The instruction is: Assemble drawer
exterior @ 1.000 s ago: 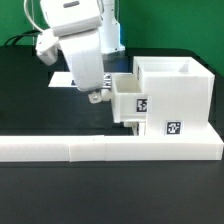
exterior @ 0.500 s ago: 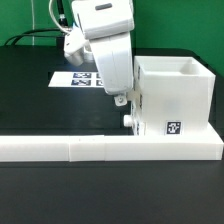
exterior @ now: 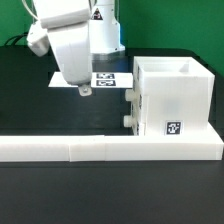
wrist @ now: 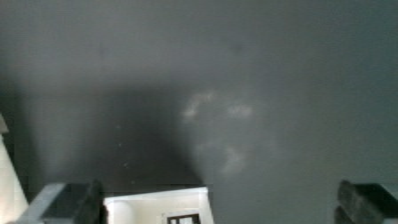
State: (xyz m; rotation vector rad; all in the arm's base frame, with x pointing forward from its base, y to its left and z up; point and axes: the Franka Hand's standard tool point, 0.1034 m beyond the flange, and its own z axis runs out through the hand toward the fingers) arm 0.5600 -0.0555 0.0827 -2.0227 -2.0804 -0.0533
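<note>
- Nearest: long low white L-shaped border wall [exterior: 105,150], tall white plastic cube-like housing [exterior: 172,98] against it.
- Both knobbed trays [exterior: 130,105] look seated; assembly seems nearly complete.
- Beyond: my gripper [exterior: 84,90] over black table [exterior: 35,105], jaws wide, empty.

The white drawer housing [exterior: 171,97] is seen upright against the border wall, open-topped, tagged in front, with two knobs protruding from its side.
</note>
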